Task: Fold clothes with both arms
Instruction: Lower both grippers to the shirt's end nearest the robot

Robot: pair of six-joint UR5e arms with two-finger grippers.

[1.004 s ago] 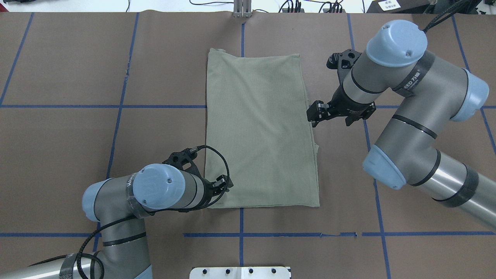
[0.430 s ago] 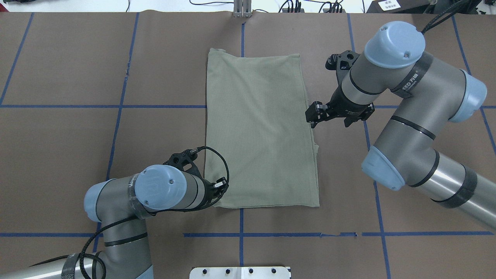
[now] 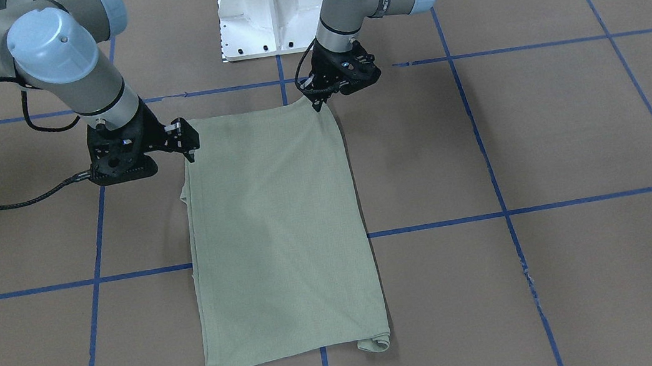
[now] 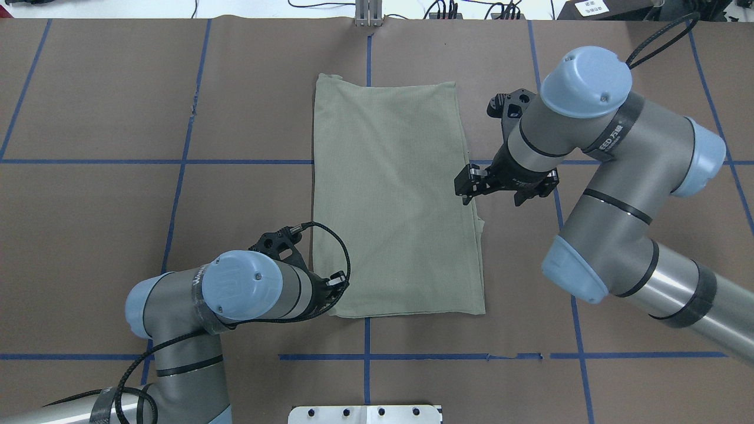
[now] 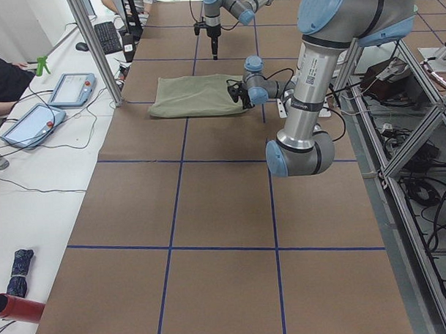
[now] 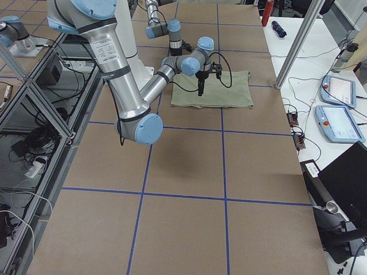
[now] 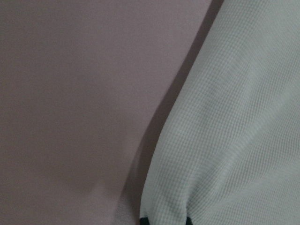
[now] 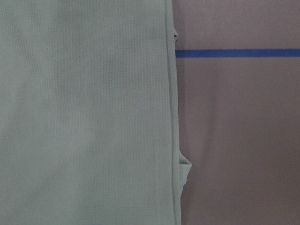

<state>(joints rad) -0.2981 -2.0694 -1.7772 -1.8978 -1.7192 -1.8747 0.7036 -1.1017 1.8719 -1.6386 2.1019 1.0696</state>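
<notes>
Shirt (image 4: 394,200) is lying mid-counter, already folded into a long panel; crosswise folds seem left. Left pincer (image 3: 315,97) is pinching its robot-side corner. Right pincer (image 4: 467,191) is hovering over one long edge, wide open, holding nothing.

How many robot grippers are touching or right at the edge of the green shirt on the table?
2: the left gripper pinches the shirt at its near-left corner; the right gripper sits at its right edge, contact unclear.

Left gripper (image 4: 337,281) fingers (image 7: 145,219) cut off at wrist view's edge.
</notes>
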